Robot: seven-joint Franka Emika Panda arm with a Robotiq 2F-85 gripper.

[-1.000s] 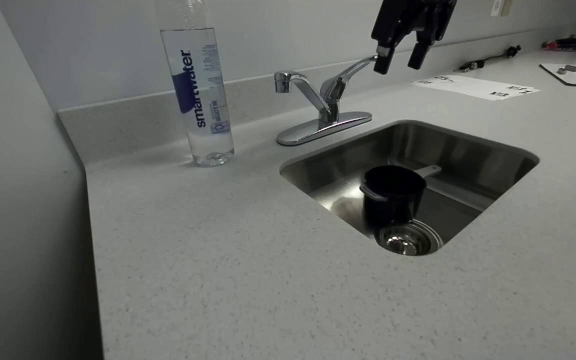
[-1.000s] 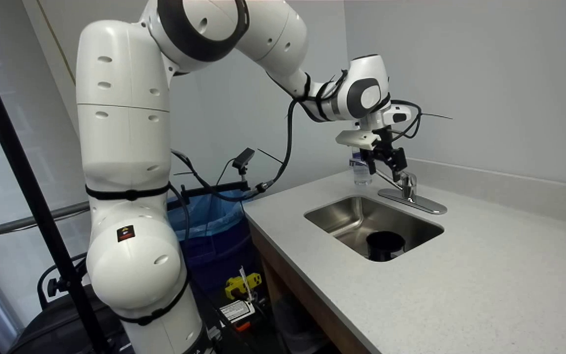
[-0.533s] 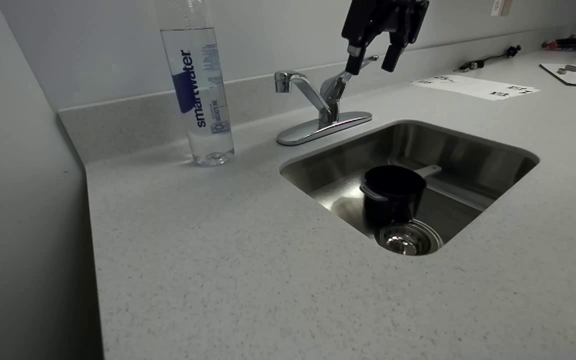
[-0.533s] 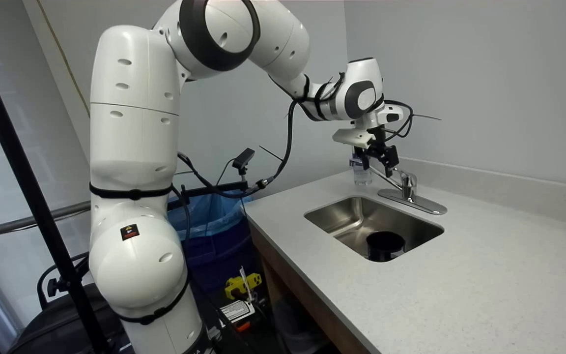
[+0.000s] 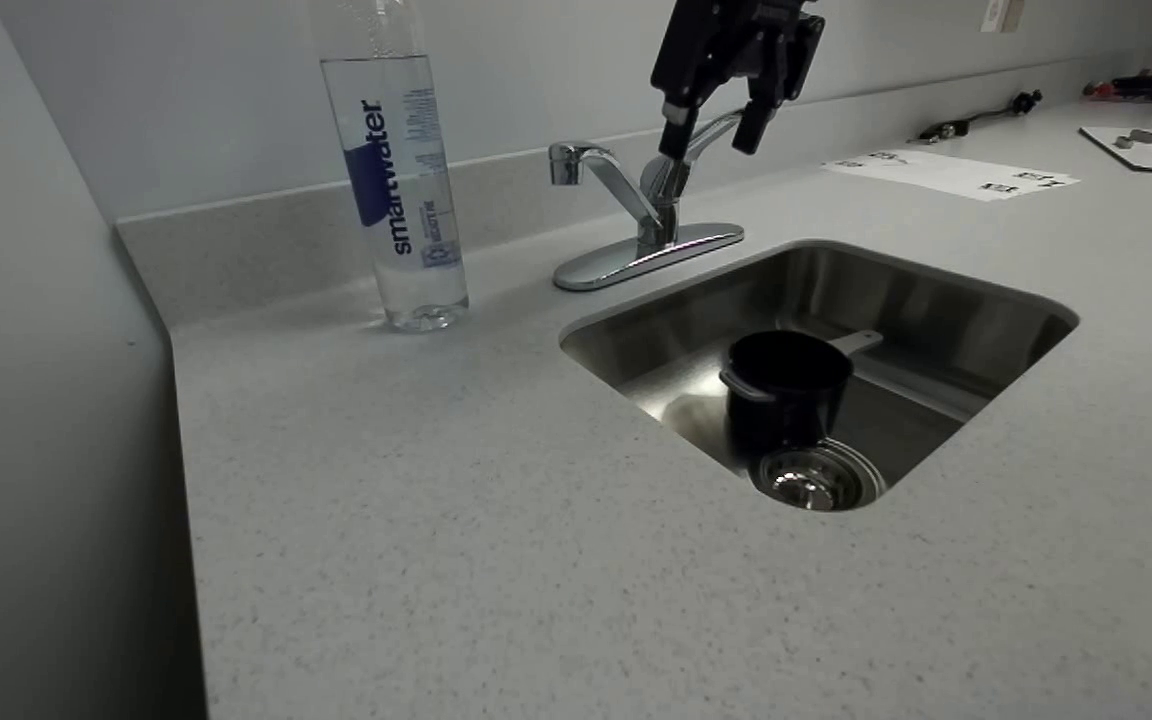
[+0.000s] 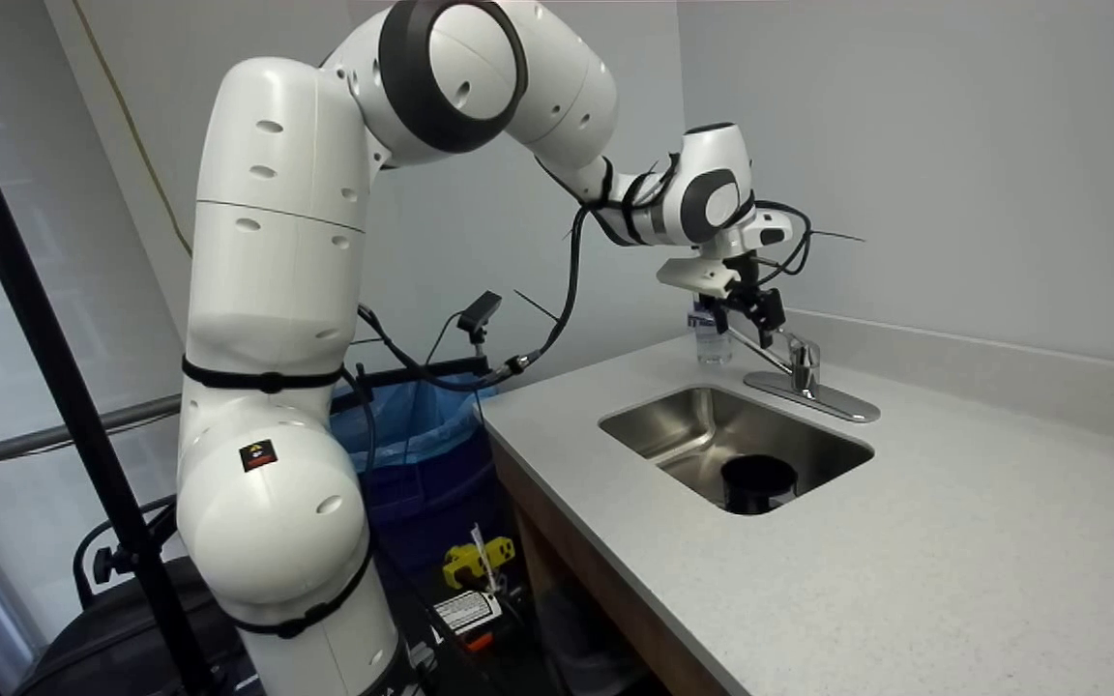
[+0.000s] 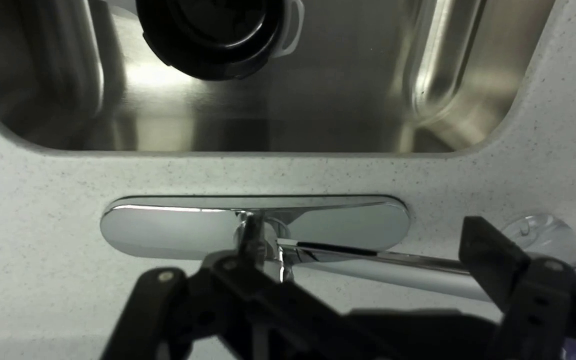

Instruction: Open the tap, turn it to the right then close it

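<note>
The tap [image 5: 669, 225] is silver, with an oval base plate, an angled spout and a lever handle. It stands behind the sink in both exterior views [image 6: 805, 367] and below me in the wrist view [image 7: 350, 227]. In an exterior view its spout points left and its lever rises to the right, partly behind my fingers. My gripper [image 5: 714, 140] is open and empty above the tap, also in the other exterior picture [image 6: 743, 332]. In the wrist view my gripper [image 7: 365, 237] has wide-apart fingers. The spout runs beneath the right one. The lever is hidden there. I cannot tell whether anything touches.
A clear water bottle [image 5: 411, 200] stands beside the spout, near the wall. The steel sink [image 5: 946, 300] holds a black pot [image 5: 791, 390], also in the wrist view [image 7: 218, 30]. A backsplash [image 6: 982, 362] runs behind the tap. Paper [image 5: 946, 175] lies farther along the counter.
My open gripper has moved left and slightly down over the tap in an exterior view, bringing its fingers in front of the lever. The tap has not visibly moved.
</note>
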